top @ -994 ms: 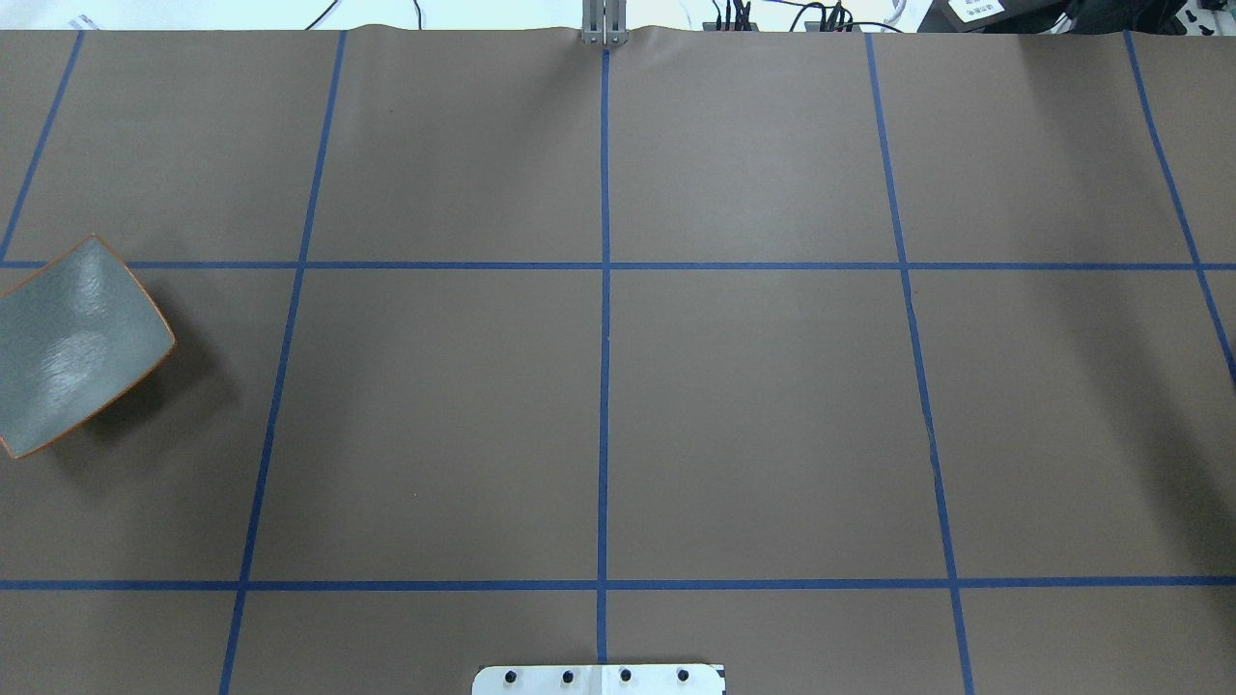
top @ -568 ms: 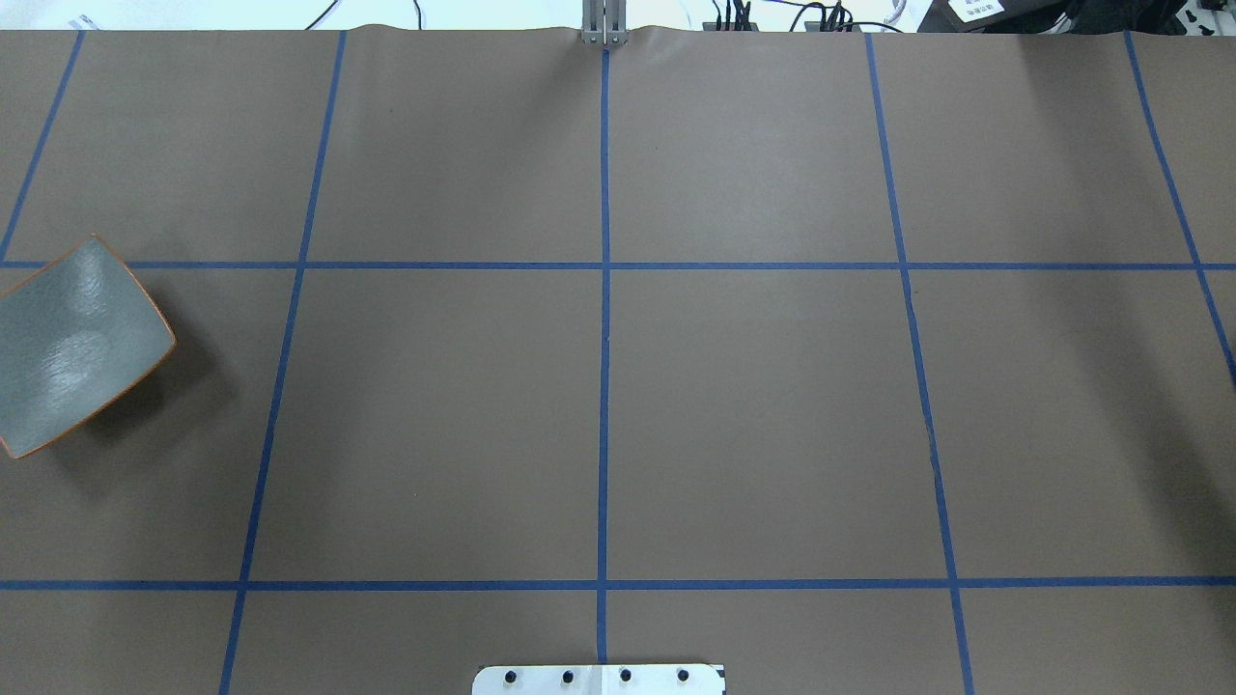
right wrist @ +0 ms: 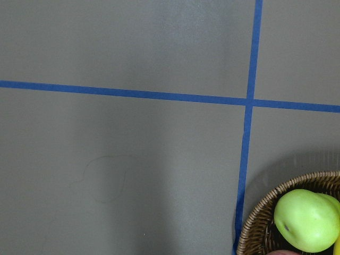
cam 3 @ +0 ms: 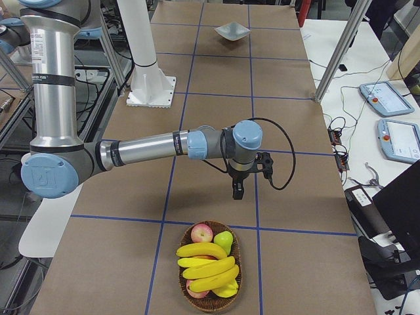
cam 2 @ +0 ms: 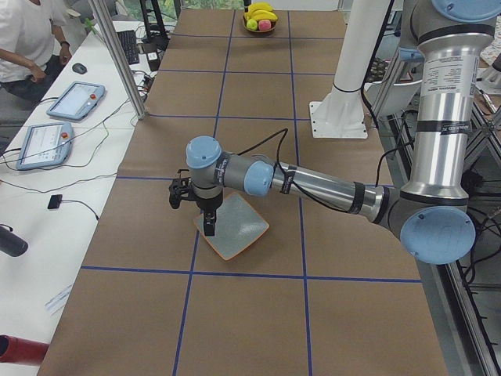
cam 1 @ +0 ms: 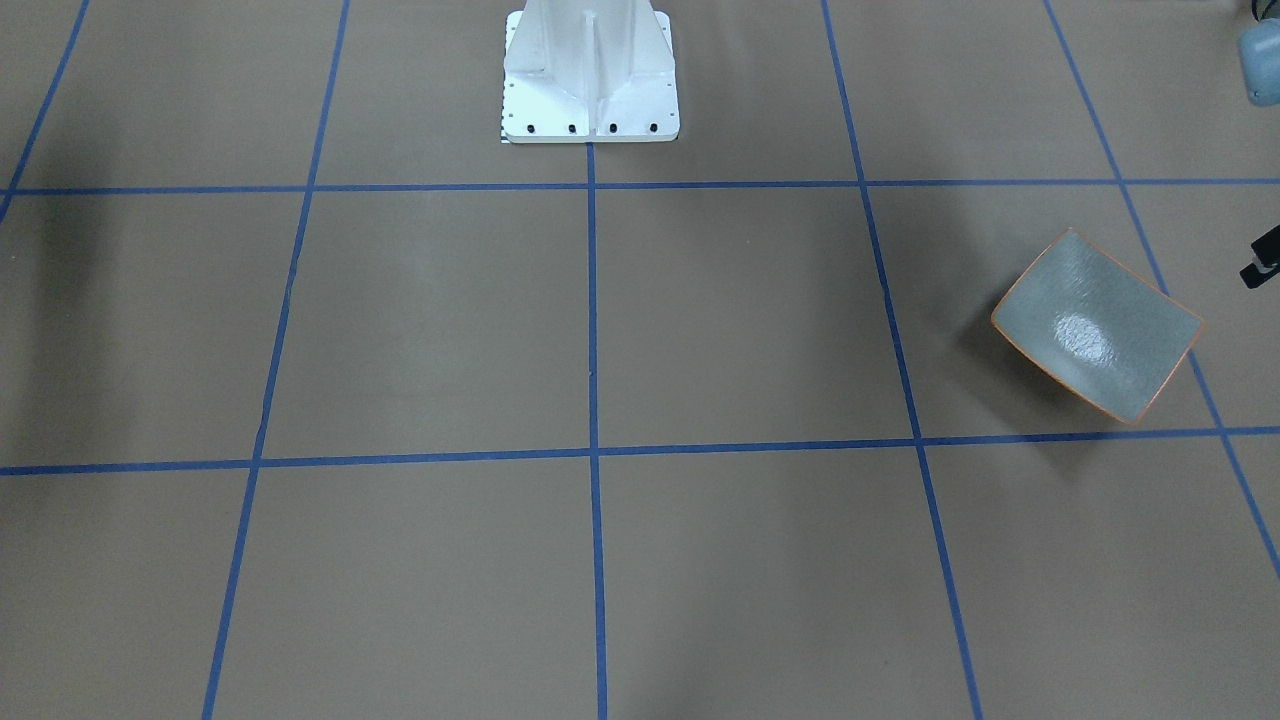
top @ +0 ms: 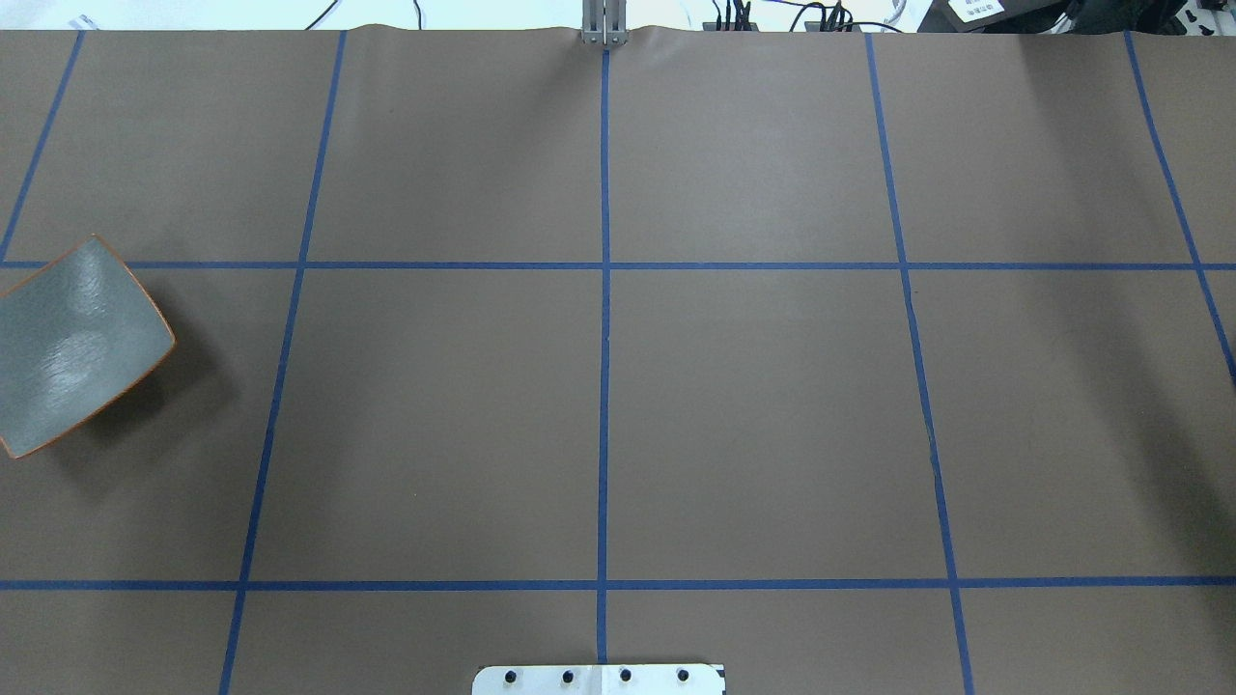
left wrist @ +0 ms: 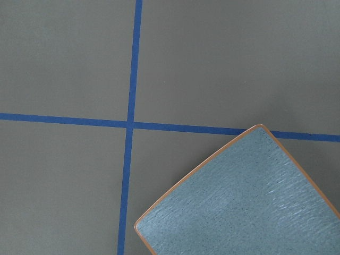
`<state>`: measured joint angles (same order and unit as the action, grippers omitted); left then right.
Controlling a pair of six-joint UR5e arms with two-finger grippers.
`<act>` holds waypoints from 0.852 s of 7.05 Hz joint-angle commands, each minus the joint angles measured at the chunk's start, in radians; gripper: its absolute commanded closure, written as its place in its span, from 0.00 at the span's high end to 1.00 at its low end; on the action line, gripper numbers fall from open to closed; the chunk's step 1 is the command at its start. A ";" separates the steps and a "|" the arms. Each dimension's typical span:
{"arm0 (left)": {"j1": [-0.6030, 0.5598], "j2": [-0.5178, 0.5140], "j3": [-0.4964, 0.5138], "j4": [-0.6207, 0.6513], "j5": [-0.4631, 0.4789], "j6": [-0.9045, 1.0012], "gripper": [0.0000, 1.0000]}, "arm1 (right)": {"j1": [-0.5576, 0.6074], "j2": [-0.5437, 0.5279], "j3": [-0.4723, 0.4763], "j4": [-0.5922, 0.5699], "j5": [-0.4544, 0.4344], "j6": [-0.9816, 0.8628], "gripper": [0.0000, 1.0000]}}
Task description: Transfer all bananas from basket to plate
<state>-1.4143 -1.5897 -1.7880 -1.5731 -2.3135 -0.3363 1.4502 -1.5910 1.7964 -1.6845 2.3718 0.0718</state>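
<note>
The bananas (cam 3: pixel 207 266) lie yellow and curved in a woven basket (cam 3: pixel 186 289) at the table's end on my right; they also show far off in the exterior left view (cam 2: pixel 262 13). The plate (top: pixel 77 347), grey-green with an orange rim, lies empty at the table's left side and also shows in the front view (cam 1: pixel 1095 330) and the left wrist view (left wrist: pixel 244 202). My left gripper (cam 2: pixel 208 229) hangs high above the plate's (cam 2: pixel 235 229) edge. My right gripper (cam 3: pixel 236 192) hangs above the table short of the basket. I cannot tell whether either is open or shut.
The basket also holds a green fruit (right wrist: pixel 308 220) and a red apple (cam 3: pixel 201 232). The robot's white pedestal (cam 1: pixel 590 70) stands at the table's middle edge. An operator (cam 2: pixel 23 39) and tablets (cam 2: pixel 74 100) are on a side desk.
</note>
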 commanded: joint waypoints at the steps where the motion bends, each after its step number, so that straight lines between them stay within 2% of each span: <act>1: 0.002 0.001 -0.001 -0.001 -0.003 -0.001 1.00 | -0.004 0.000 0.000 0.000 0.000 0.000 1.00; 6: 0.003 -0.001 -0.013 -0.024 -0.004 -0.004 1.00 | -0.010 0.000 0.027 0.000 -0.006 -0.012 1.00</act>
<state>-1.4114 -1.5901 -1.7970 -1.5814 -2.3178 -0.3382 1.4427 -1.5908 1.8069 -1.6844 2.3699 0.0623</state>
